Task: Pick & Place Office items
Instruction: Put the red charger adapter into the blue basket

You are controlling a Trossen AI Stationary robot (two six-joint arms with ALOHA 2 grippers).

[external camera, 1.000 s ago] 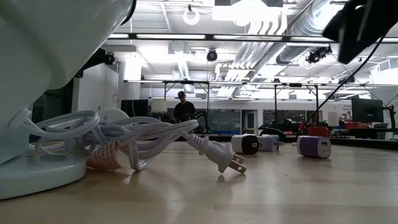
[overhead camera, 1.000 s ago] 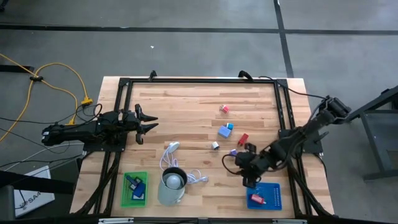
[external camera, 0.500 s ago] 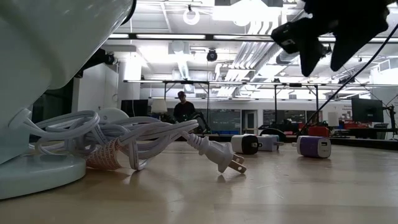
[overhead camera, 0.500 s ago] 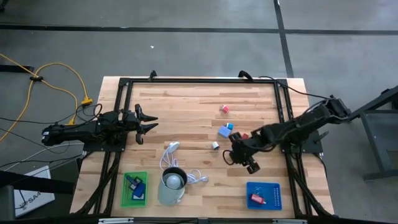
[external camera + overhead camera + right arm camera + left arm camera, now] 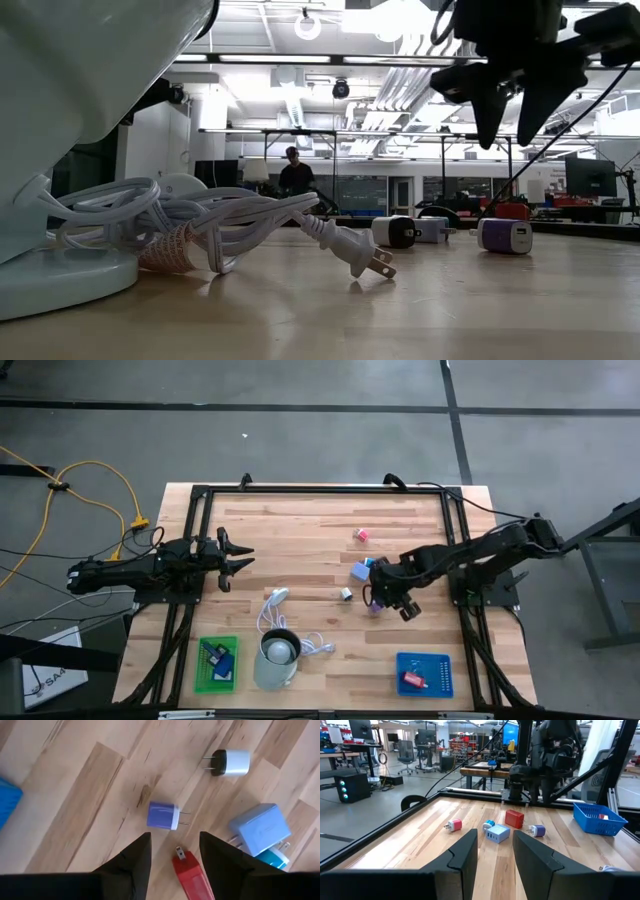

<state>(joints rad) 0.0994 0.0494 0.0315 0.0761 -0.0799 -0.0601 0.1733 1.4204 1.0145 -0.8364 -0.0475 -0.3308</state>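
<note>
i am the robot, and from the low view the nearest thing is the pale desk lamp with the white coiled cable and its plug lying against its foot on the wooden table. at that same near edge sit a green tray and a blue tray, the blue one with a red piece in it. further in, my right gripper hangs above the loose office items with its fingers parted and nothing between them, pointing down at the table. right under it lie the purple charger and the red charger, the red one between my fingertips as i look past them but not gripped. just beside are the pale blue block with a cyan piece against it, and the white-and-black plug a little apart. the pink-and-white piece lies alone beyond them. my left gripper waits at the table's left side, fingers partly parted and holding nothing.
</note>
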